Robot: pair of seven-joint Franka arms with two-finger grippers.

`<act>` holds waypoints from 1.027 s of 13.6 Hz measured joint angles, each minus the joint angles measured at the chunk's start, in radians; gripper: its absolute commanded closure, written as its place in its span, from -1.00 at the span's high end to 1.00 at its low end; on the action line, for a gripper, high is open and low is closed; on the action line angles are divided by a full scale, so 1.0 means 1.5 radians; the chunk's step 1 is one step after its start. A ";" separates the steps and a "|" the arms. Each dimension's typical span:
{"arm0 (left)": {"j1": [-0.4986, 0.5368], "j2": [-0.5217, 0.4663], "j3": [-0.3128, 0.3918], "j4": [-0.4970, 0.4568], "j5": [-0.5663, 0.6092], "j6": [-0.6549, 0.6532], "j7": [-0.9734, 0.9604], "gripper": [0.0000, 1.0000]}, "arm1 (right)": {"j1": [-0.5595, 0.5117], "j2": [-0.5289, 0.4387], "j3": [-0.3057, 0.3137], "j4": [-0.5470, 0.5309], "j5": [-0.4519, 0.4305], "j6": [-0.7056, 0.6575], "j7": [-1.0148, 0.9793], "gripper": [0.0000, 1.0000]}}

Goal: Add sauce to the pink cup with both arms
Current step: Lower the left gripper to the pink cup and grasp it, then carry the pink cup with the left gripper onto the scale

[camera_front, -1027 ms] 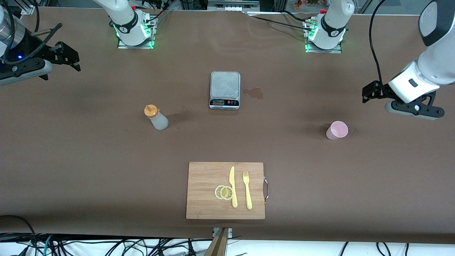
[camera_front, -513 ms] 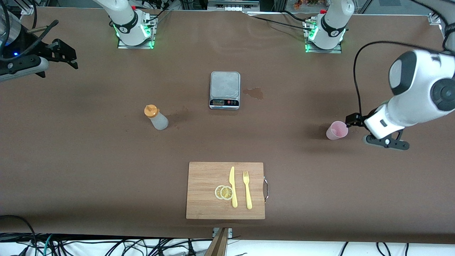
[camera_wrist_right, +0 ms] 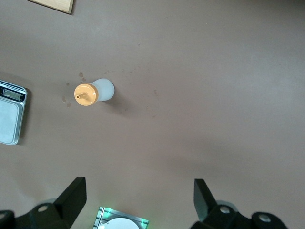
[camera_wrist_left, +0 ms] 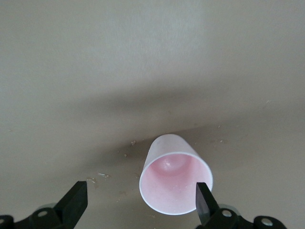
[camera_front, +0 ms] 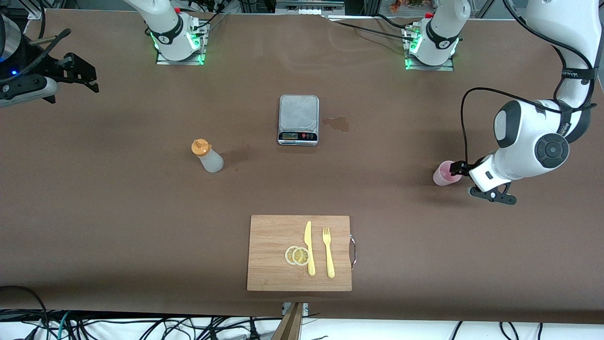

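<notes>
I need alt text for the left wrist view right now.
An upright, empty pink cup stands on the brown table, seen from above at an angle. The open left claw has one black finger overlapping the cup's rim and the other finger well clear of it.

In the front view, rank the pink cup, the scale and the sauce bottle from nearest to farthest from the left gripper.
From the left gripper:
1. Pink cup, at its open fingers.
2. Scale, mid-table.
3. Sauce bottle, toward the right arm's end.
</notes>
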 measured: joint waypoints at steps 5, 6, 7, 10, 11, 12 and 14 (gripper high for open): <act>0.002 0.011 0.000 -0.040 0.000 0.028 0.006 -0.54 | -0.001 0.005 0.000 0.000 0.000 0.000 0.000 1.00; 0.002 0.017 0.000 -0.041 0.000 0.032 0.006 -0.82 | -0.001 0.005 0.000 0.000 0.000 0.000 0.000 1.00; 0.002 0.023 0.000 -0.041 0.000 0.036 0.007 -1.00 | -0.001 0.005 0.000 0.000 0.000 0.000 0.000 1.00; 0.002 0.028 0.000 -0.040 0.000 0.040 0.008 -1.00 | -0.001 0.005 0.000 0.000 0.000 0.000 0.000 1.00; 0.002 0.028 0.000 -0.038 0.000 0.041 0.008 -1.00 | -0.001 0.005 0.000 0.000 0.000 0.000 0.000 1.00; 0.002 0.026 0.000 -0.034 0.000 0.043 0.008 -1.00 | -0.001 0.005 0.000 0.000 0.000 0.000 0.000 1.00; 0.000 0.011 -0.003 -0.024 0.000 0.032 0.008 -1.00 | -0.002 0.005 0.000 0.000 0.000 0.000 0.000 1.00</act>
